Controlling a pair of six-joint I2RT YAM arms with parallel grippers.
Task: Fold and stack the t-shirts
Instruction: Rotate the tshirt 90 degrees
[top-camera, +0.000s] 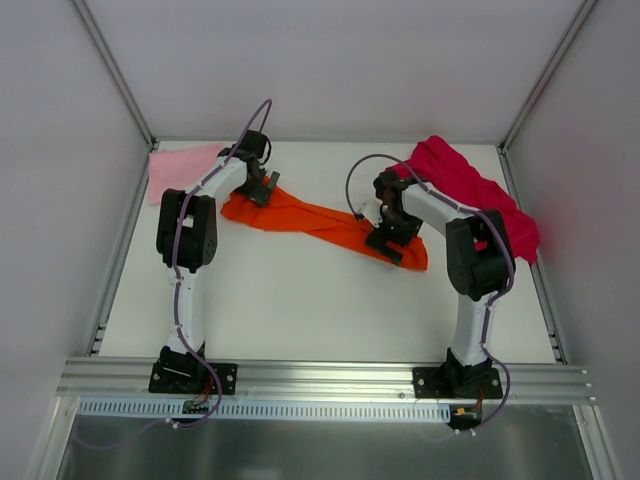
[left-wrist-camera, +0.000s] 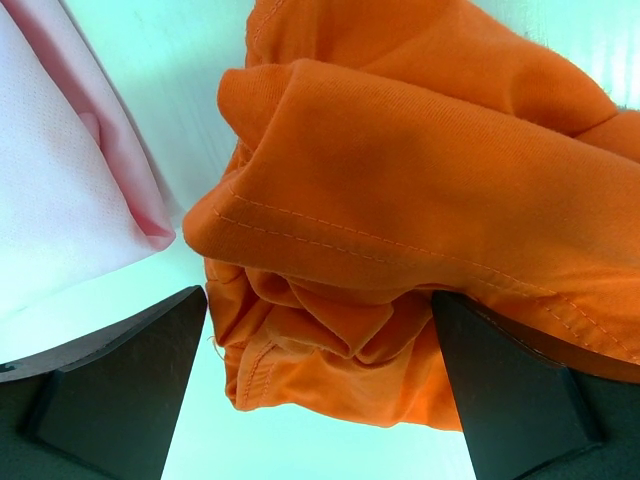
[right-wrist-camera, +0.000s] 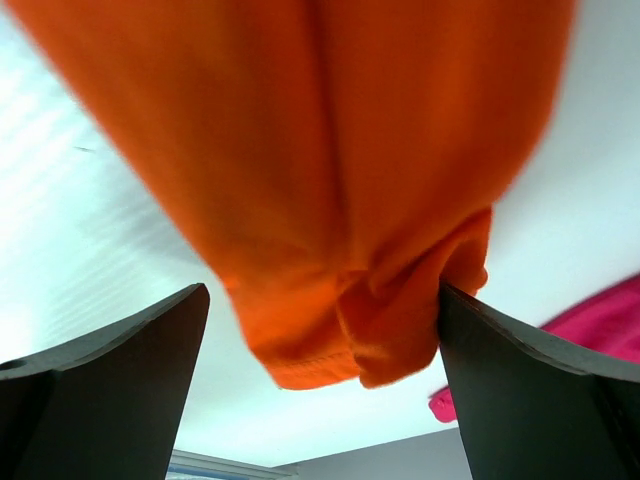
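The orange t-shirt (top-camera: 320, 222) lies bunched in a long band across the table's middle, running from my left gripper to my right gripper. My left gripper (top-camera: 262, 188) is over its left end. In the left wrist view the jaws (left-wrist-camera: 318, 295) stand wide open with crumpled orange cloth (left-wrist-camera: 400, 180) between them, touching the right finger (left-wrist-camera: 510, 400). My right gripper (top-camera: 395, 240) is at the shirt's right end, open (right-wrist-camera: 325, 290), with a blurred orange hem (right-wrist-camera: 330, 300) between the fingers. The light pink t-shirt (top-camera: 180, 170) lies at the far left, also seen in the left wrist view (left-wrist-camera: 60, 190). The magenta t-shirt (top-camera: 470, 190) is heaped at the far right.
White walls and metal frame posts (top-camera: 115, 70) close in the table on the left, back and right. An aluminium rail (top-camera: 320, 378) carries both arm bases at the near edge. A corner of the magenta cloth (right-wrist-camera: 600, 320) shows beside the right finger.
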